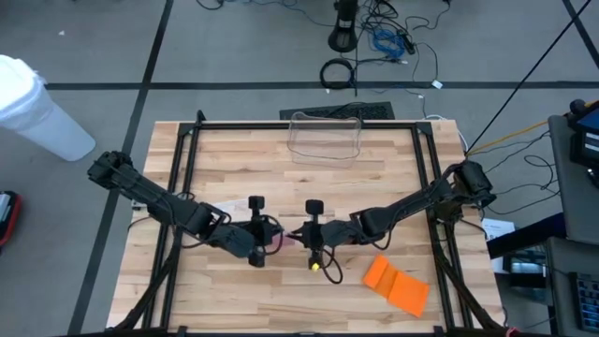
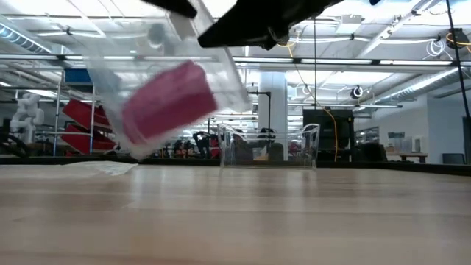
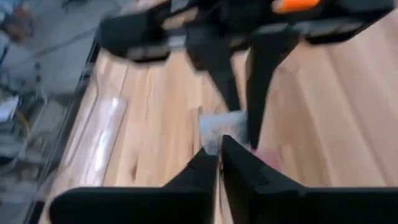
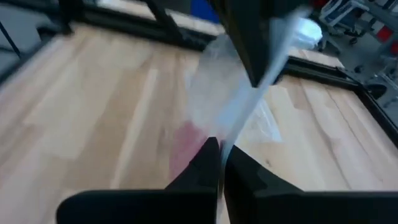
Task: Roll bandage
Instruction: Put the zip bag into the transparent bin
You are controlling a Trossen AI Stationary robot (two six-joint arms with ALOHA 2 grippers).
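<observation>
A: Holding the bandage package (image 2: 165, 99) above the desk (image 1: 234, 290), both grippers meet near the middle of the front half of the wooden surface. Confirm material.

B: The package is a clear, crinkled plastic pouch with a pink, roughly cylindrical roll (image 2: 169, 103) of bandage inside. In the low view it hangs tilted, clear of the desk top.

A: State of the left gripper (image 3: 219, 144)?

B: Its two dark, wedge-shaped fingers stand pressed together on the edge of the clear film, as its own wrist view shows.

A: And the right gripper (image 4: 221, 146)?

B: Fingers likewise together, pinching a stretched strip of the transparent plastic that runs from them to the opposite gripper. The pink roll shows blurred just beside the fingertips.

A: Desk surface?

B: Light butcher-block wood in narrow glued strips, bordered by a black metal frame (image 1: 187, 140).

A: Other items?

B: A clear, rectangular plastic container (image 1: 325, 136) sits at the far edge of the desk, well apart from the grippers. A flat orange sheet (image 1: 395, 284), folded, lies near the right front corner, near the right arm but not touching it.
</observation>
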